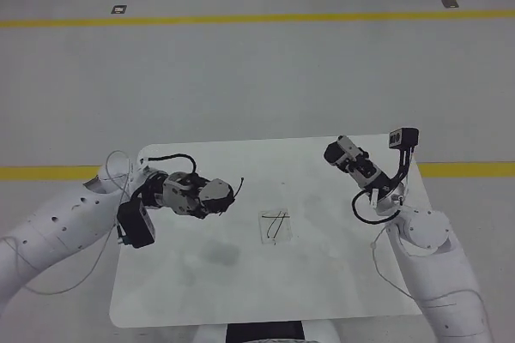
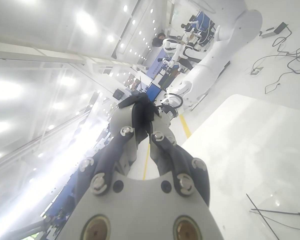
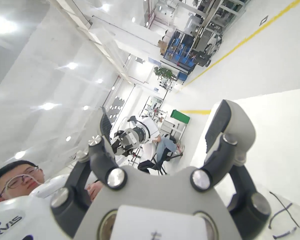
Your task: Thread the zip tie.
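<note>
Top view: left end effector (image 1: 227, 195) over left-centre of desk (image 1: 343, 274), clenched on black zip tie (image 1: 239, 186); tie's thin end curls out past fingertips toward desk centre. Left wrist view: fingers (image 2: 126, 126) pressed together, dark strip pinched between. Right end effector (image 1: 333, 153) near far right corner of desk, released, fingers spread wide, holding nothing. Loose zip ties (image 1: 275, 225) lie crossed on clear sheet (image 1: 264, 237) at desk centre, between both arms, apart from both.

Zip ties (image 1: 275, 225) on table (image 1: 326, 274) centre.
</note>
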### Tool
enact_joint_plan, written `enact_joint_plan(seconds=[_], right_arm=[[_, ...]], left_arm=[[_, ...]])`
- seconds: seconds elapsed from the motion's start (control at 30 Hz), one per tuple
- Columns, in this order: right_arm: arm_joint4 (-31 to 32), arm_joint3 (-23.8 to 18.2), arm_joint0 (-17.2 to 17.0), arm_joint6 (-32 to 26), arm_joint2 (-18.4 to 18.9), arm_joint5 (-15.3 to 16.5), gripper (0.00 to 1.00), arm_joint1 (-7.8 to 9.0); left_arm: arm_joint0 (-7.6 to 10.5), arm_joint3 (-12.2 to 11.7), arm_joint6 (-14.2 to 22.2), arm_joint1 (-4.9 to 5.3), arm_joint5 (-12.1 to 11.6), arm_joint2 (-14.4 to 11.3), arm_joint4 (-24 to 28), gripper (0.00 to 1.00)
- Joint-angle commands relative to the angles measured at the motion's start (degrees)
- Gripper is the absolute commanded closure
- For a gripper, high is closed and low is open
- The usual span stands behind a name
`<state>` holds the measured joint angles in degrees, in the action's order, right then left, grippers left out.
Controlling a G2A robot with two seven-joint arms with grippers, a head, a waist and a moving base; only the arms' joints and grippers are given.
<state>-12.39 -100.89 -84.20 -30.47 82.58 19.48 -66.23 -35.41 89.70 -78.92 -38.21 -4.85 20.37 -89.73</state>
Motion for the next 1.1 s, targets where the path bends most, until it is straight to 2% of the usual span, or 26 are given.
enact_joint_plan(seconds=[0.0,0.17,0.2,0.27,0.33,0.4,0.5,0.57,0.63,0.83,0.97,1.07], right_arm=[[0.0,0.0,-0.1,0.2,0.1,0.0,0.0,0.0],[0.0,0.0,-0.1,0.2,0.1,0.0,0.0,0.0],[0.0,0.0,-0.1,0.2,0.1,0.0,0.0,0.0],[0.3,-0.4,0.0,-0.3,-0.3,-0.1,0.0,0.0],[1.4,-0.8,1.1,-3.4,-1.1,0.0,0.0,0.11],[3.1,-1.0,2.1,-5.9,-1.6,0.0,0.0,0.24],[2.2,-1.0,3.5,-11.5,-2.8,0.0,0.0,0.38],[-1.8,-1.2,3.9,-15.5,-3.4,0.0,0.0,0.43],[-1.8,-1.2,3.9,-15.5,-3.4,0.0,0.0,0.43],[-1.8,-1.2,3.9,-15.5,-3.4,0.0,0.0,0.43],[1.3,-2.3,5.0,-18.3,-5.2,-1.8,0.0,0.57],[3.9,-2.4,6.7,-21.6,-6.4,-4.4,0.0,0.79]], left_arm=[[0.01,0.0,0.0,0.01,0.0,0.0,0.0,1.0],[0.01,0.0,0.0,0.01,0.0,0.0,0.0,1.0],[-0.36,0.5,1.1,-0.06,-0.2,-0.1,0.0,1.0],[-0.7,1.6,1.4,-0.24,-1.0,0.1,-0.2,1.0],[-0.77,2.0,0.3,-0.47,-2.1,0.3,-0.2,1.0],[-0.56,1.8,-0.2,-0.65,-2.5,0.3,-0.2,1.0],[0.06,1.5,-0.5,-0.89,-2.9,-0.1,-0.2,1.0],[1.28,1.9,-0.4,-0.99,-3.3,-1.2,-0.2,1.0],[2.13,2.1,-0.4,-1.03,-3.1,-2.0,-0.2,1.0],[2.13,2.1,-0.4,-1.03,-3.1,-2.0,-0.2,1.0],[1.61,2.4,2.5,-1.02,-3.8,-2.0,-0.2,1.0],[2.29,2.0,3.8,-0.69,-4.1,-3.3,-0.2,1.0]])
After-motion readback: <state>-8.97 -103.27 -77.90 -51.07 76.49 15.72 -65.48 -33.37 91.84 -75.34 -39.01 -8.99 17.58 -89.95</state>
